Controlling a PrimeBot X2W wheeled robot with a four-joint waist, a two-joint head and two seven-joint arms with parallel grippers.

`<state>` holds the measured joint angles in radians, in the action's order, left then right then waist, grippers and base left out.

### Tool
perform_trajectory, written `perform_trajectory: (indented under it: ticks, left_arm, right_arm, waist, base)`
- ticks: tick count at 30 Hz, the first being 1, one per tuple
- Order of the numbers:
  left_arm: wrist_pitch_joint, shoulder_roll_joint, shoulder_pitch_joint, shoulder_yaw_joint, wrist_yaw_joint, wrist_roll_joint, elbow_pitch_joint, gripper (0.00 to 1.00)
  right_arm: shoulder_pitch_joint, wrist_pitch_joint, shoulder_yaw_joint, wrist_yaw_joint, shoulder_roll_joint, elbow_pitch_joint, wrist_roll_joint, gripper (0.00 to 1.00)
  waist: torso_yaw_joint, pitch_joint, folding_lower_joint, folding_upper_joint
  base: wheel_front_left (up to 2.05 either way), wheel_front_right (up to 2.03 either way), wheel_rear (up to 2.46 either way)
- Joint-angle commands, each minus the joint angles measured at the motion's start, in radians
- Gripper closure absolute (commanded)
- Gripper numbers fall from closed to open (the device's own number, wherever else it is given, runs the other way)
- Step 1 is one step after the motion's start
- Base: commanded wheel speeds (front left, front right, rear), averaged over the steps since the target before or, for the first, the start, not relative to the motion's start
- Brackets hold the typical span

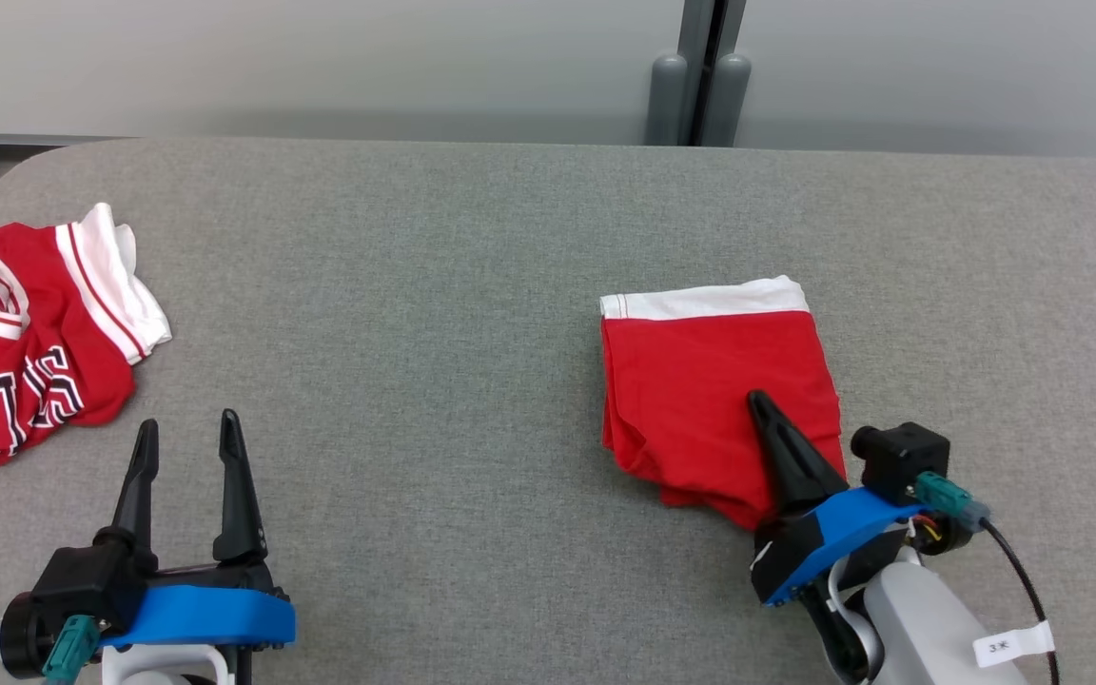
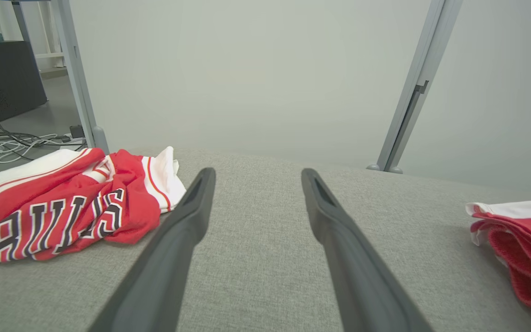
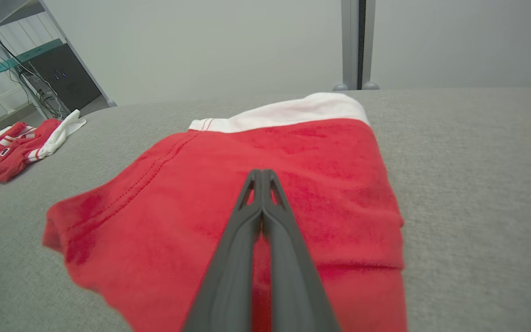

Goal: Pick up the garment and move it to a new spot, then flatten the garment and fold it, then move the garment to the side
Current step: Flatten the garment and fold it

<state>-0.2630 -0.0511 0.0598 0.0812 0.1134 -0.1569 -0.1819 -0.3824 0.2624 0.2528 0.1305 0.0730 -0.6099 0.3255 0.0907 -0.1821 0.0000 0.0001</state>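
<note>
The garment [image 1: 700, 381] is a folded red piece with a white band along its far edge, lying right of the table's middle. It also appears in the right wrist view [image 3: 321, 152] and at the right edge of the left wrist view [image 2: 523, 230]. My right gripper [image 1: 755, 398] is shut, its two fingers pressed together and lying over the garment's near half [image 3: 261, 173], with no cloth between them. My left gripper [image 1: 186, 423] stands open over bare table at the lower left [image 2: 256, 173], well clear of the garment.
A crumpled red and white jersey [image 1: 25, 333] with black lettering lies at the table's left edge [image 2: 62, 207]. The grey fabric table [image 1: 415, 285] has a rounded far left corner. Grey posts [image 1: 700, 86] stand behind its far edge, before a pale wall.
</note>
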Motion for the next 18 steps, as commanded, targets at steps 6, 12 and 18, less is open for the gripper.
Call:
perform_trajectory:
  ticks: [6,12,18]
  left_arm:
    - [-0.002,0.001,0.017,-0.014,0.005,-0.004,-0.009,0.0]
    - [-0.002,0.001,0.015,-0.017,0.008,0.003,-0.022,0.0]
    - [-0.002,0.001,-0.002,-0.007,0.007,0.017,-0.025,0.0]
  right_arm:
    - [-0.024,0.004,0.108,0.0,-0.022,-0.035,0.042,1.0]
    - [-0.03,0.003,0.252,0.0,-0.02,-0.021,0.126,1.0]
    - [-0.046,0.004,0.282,0.001,-0.021,-0.002,0.11,1.0]
  waist:
    - [0.015,-0.005,0.0,-0.0001]
    - [0.018,0.001,0.0,-0.0001]
    - [-0.006,0.014,0.0,-0.0001]
  base:
    - [0.0,0.0,0.0]
    - [0.0,0.0,0.0]
    - [0.0,0.0,0.0]
